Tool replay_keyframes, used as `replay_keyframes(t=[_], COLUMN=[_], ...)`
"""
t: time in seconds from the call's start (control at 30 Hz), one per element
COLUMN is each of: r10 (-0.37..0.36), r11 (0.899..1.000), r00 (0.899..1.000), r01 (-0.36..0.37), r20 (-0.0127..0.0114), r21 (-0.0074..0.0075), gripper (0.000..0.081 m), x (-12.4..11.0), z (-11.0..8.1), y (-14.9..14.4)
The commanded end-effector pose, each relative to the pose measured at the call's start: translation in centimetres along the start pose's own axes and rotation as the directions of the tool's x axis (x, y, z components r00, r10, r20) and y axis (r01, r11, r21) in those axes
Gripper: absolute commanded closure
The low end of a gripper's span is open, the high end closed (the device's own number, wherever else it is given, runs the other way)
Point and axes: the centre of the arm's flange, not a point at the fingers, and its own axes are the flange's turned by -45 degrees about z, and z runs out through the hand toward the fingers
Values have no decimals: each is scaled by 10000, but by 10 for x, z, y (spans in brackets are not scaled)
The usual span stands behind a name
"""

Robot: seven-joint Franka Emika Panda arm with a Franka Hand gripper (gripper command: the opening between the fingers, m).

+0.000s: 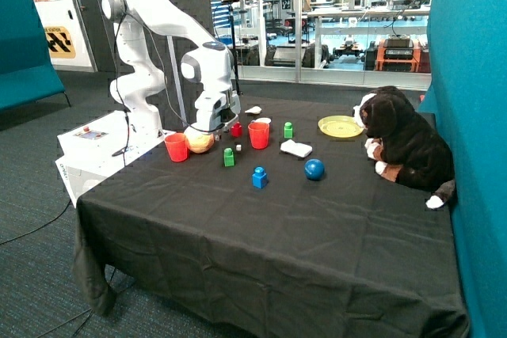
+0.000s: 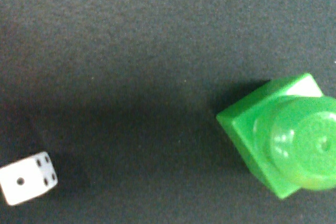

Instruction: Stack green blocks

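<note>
— Watching the gripper [image 1: 212, 127] hanging low over the black tablecloth [image 1: 261, 235], just right of a rounded, yellowish lump [image 1: 200, 142] and near a red cup [image 1: 176, 147]. Not managing to tell how wide or narrow.

— Finding any green blocks?

— Seeing two, both glossy plastic, square-bodied with a round stud on top. Finding one green block [image 1: 229, 157] [image 2: 286, 140] standing upright beside a small white die [image 1: 238, 148] [image 2: 26, 178]. Spotting the second green block [image 1: 288, 130] well apart, just beyond another red cup [image 1: 259, 134].

— Stacking yet?

— Not yet; both sitting singly on the matte, finely woven cloth.

— Noticing anything else?

— Noting a blue block [image 1: 259, 177], a smooth blue ball [image 1: 314, 169], a yellow plate [image 1: 341, 127] and a furry plush dog [image 1: 404, 144].
</note>
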Motion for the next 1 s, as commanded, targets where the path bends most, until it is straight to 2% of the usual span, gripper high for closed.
replay_keyframes(t=[0.0, 0.23, 0.47, 0.97], r10=[-144, -134, -88, -379], r11=[9999, 9999, 10000, 9993], r00=[9999, 9999, 10000, 9993], r01=[144, 134, 88, 379], r20=[-3, -3, -3, -3], r21=[0, 0, 0, 0], gripper=[324, 311, 345, 387], x=[3, 1, -2, -1], z=[9, 14, 16, 26], y=[2, 10, 19, 2])
